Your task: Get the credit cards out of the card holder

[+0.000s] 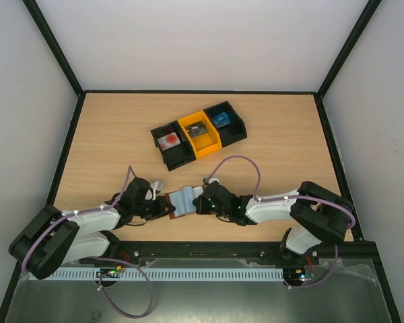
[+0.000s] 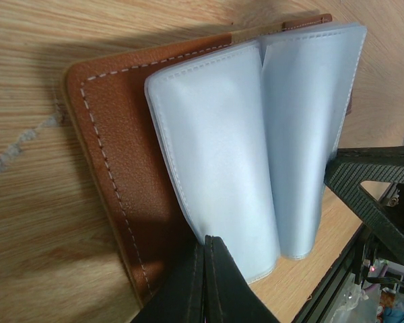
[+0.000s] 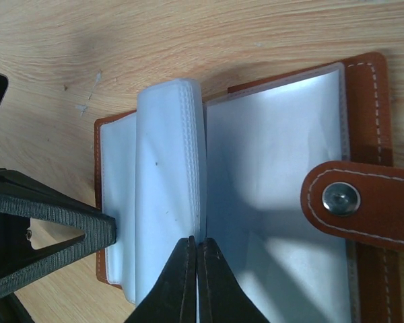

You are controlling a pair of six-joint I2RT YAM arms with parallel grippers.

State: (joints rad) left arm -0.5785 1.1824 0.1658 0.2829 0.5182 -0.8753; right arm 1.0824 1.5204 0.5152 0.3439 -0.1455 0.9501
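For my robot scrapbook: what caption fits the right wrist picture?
Shut right gripper at pale clear sleeves of the open brown leather card holder.

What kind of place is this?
Likely a robot lab test cell: a wooden table closed in by plain white walls, with a left arm and right arm bolted at its near edge.

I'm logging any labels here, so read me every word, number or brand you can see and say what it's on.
Nothing here can be read.
The card holder, its sleeves and snap stud: no print visible.
The dark card in the orange bin: pale marks, too small to read.
The blue card: too small to tell.
The red-and-white item: blurred, unreadable.
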